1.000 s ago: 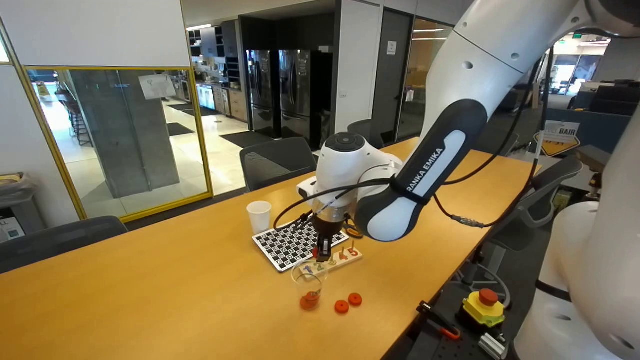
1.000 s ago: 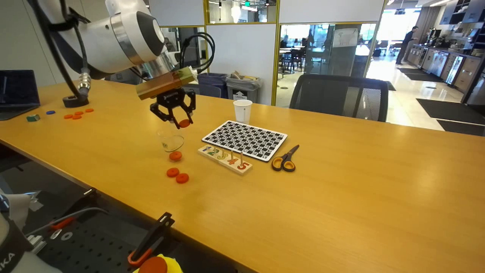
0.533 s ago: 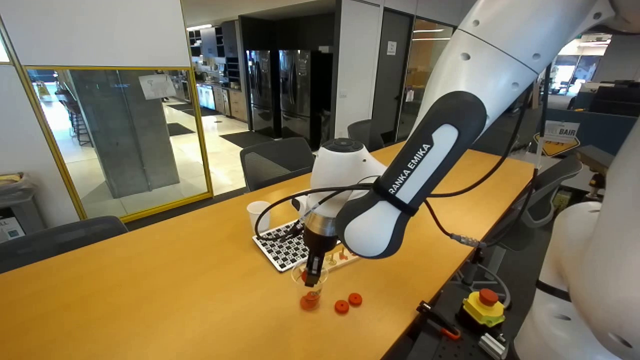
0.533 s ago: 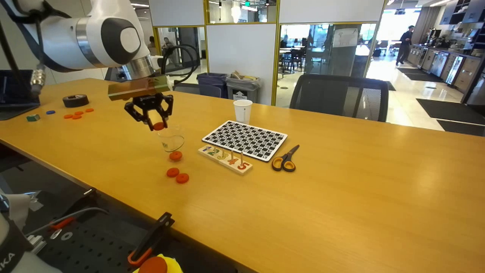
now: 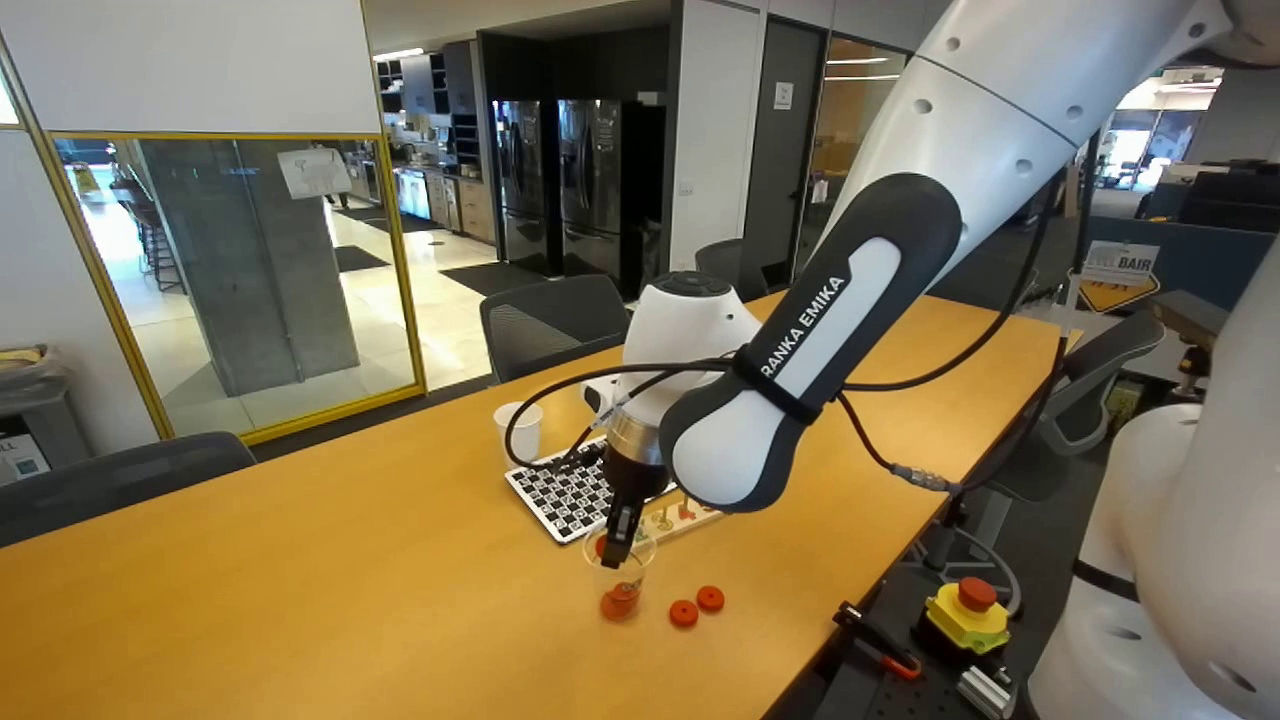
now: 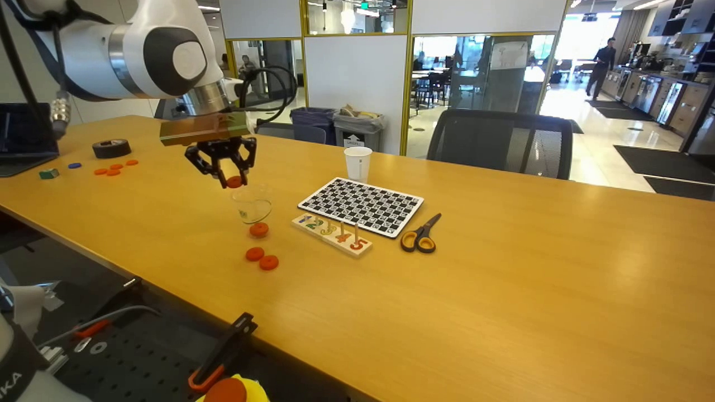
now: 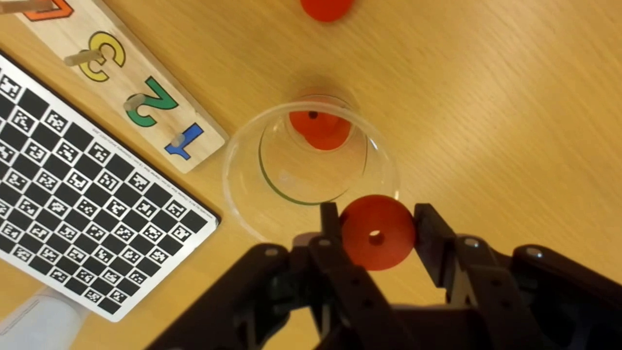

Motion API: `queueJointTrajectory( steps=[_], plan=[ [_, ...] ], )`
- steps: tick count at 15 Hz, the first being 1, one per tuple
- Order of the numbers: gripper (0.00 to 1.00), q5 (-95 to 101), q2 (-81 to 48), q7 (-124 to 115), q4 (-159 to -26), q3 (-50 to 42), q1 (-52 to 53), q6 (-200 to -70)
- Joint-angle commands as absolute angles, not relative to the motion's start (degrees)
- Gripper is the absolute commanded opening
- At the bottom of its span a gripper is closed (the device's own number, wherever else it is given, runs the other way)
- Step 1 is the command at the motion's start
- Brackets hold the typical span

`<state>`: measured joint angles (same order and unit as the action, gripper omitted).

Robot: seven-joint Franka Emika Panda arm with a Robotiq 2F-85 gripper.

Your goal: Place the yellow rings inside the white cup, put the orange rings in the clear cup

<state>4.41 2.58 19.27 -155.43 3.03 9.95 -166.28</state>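
Note:
My gripper [image 7: 377, 217] is shut on an orange ring [image 7: 378, 232], pinched edge-on between its fingertips. The pair hangs just above the clear cup [image 7: 228, 167], overlapping one side of its rim in the wrist view. At the bottom of that cup lie overlapping orange rings [image 7: 323, 126]. Two loose orange rings [image 6: 254, 254] [image 6: 268, 262] rest on the table beside the cup. Behind the checkerboard stands the white cup [image 6: 357, 164], upright; its inside is hidden in an exterior view. Yellow rings are hidden or out of view.
A checkerboard [image 6: 363, 205] and a pegged number board [image 6: 332, 234] lie close to the clear cup, with scissors [image 6: 420, 234] beyond. Farther off are several flat orange pieces [image 6: 115, 166], a blue piece [image 6: 74, 165], a tape roll [image 6: 111, 148] and a laptop [image 6: 25, 139].
From near the number board, my gripper has come across to the clear cup's rim, rising very slightly in the last half second. The orange ring stays in its grip.

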Motion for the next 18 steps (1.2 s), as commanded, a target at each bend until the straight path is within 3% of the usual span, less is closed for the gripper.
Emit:
queueJointTrajectory(
  steps=[1, 7, 8, 9, 11, 14, 18],
  plan=[
    [0.21, 7.39, 2.95, 17.07, -155.03, 3.55, 7.58, -167.55],
    [0.21, 9.16, 2.17, 16.07, -154.68, 3.37, 5.76, -167.81],
    [0.26, 9.18, 2.09, 15.71, -154.58, 3.36, 5.58, -167.64],
    [0.67, 9.27, 2.13, 15.31, -154.55, 3.35, 5.42, -167.42],
    [0.75, 8.16, 2.04, 15.42, -154.56, 3.30, 5.41, -167.33],
    [0.97, 6.00, 2.14, 16.09, -154.73, 3.28, 5.66, -167.26],
    [1.00, 3.19, 4.66, 13.78, -155.78, 2.94, 5.29, -165.40]
  ],
)
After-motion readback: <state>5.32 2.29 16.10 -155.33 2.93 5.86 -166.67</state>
